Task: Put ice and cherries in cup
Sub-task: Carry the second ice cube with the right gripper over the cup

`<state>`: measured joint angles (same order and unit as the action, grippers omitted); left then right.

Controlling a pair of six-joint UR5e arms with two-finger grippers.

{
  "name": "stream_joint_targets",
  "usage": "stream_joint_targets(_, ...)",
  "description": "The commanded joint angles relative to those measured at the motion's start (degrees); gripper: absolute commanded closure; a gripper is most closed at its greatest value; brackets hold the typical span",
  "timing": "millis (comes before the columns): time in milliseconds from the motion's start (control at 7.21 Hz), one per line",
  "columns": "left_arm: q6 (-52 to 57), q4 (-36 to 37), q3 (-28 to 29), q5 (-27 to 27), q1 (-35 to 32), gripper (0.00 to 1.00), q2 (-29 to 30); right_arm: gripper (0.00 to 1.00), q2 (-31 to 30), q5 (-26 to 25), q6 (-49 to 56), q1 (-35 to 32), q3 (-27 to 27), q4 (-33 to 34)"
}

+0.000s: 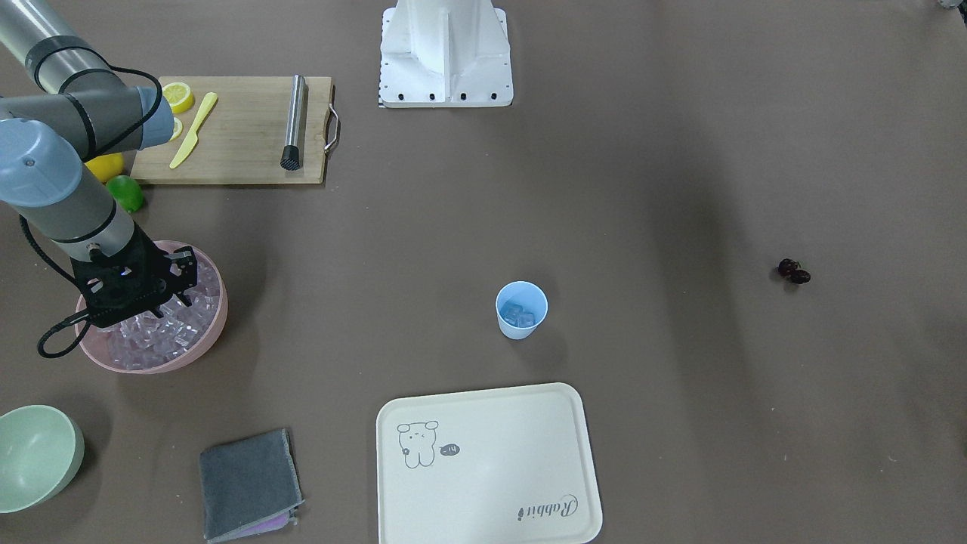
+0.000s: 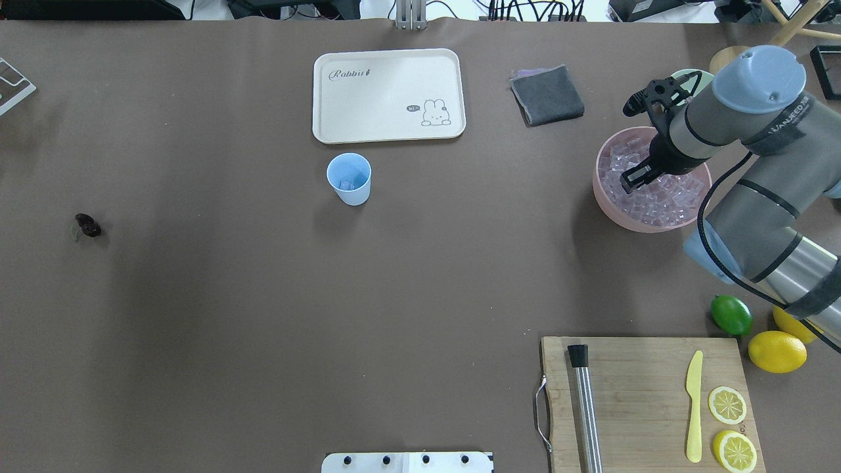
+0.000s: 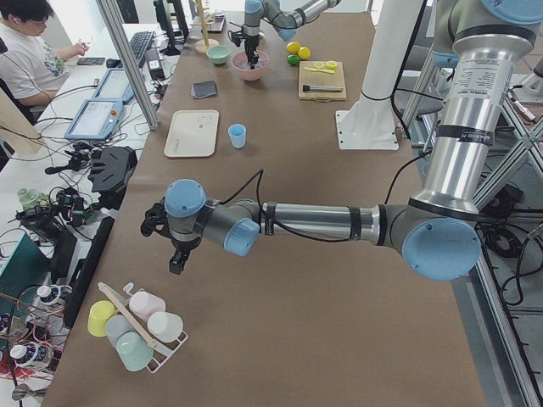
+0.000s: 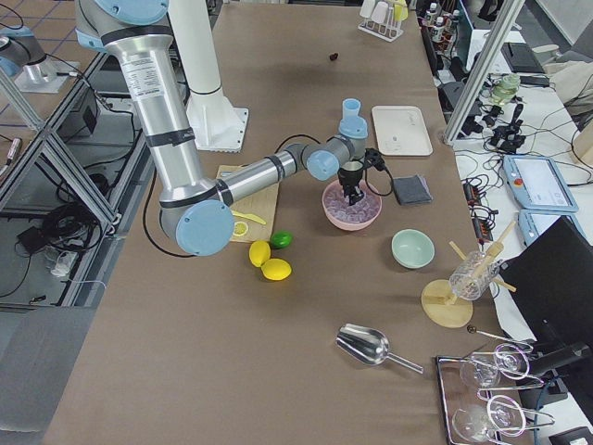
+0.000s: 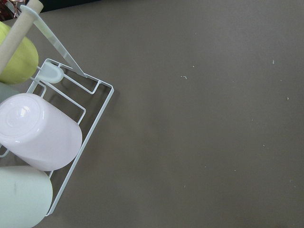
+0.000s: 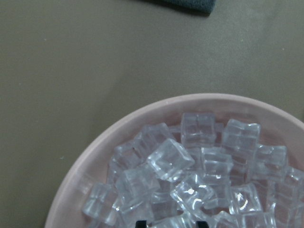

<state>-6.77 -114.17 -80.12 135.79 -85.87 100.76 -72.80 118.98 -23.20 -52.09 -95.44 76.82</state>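
Note:
The light-blue cup (image 2: 349, 179) stands upright near the table's middle, with a few ice cubes inside it (image 1: 520, 314). More ice (image 2: 657, 194) fills a pink bowl (image 2: 608, 203). My right gripper (image 2: 634, 180) hangs over that bowl, pointing down. In the right wrist view its fingertips (image 6: 140, 223) are close together in the ice (image 6: 190, 166), most likely gripping a cube. The dark cherries (image 2: 87, 225) lie alone on the table, far from the cup on my left side. My left gripper (image 3: 176, 261) shows only in the exterior left view, so I cannot tell its state.
A cream tray (image 2: 387, 95) lies just beyond the cup, a grey cloth (image 2: 547, 96) beside it. A cutting board (image 2: 631, 401) carries a yellow knife, lemon slices and a steel rod. A lime (image 2: 731, 315) and lemons (image 2: 776, 351) sit nearby. A wire rack of cups (image 5: 42, 137) is under my left wrist.

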Motion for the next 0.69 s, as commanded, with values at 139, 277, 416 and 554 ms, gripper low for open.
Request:
stream_joint_targets(139, 0.0, -0.08, 0.06, 0.0, 0.0, 0.02, -0.04, 0.99, 2.9, 4.68, -0.18, -2.92, -3.51, 5.75)
stream_joint_targets(277, 0.0, 0.0, 0.06, 0.0, 0.0, 0.02, -0.13, 0.99, 8.32, 4.68, -1.66, -2.75, -3.79, 12.23)
stream_joint_targets(416, 0.0, 0.0, 0.23, 0.0, 0.0, 0.02, -0.13, 0.99, 14.99, 3.81, -9.42, 0.73, -2.83, 16.39)
stream_joint_targets(554, 0.0, 0.0, 0.49, 0.0, 0.0, 0.02, -0.04, 0.99, 22.19, 1.89, -16.63, 3.81, 1.35, 16.95)
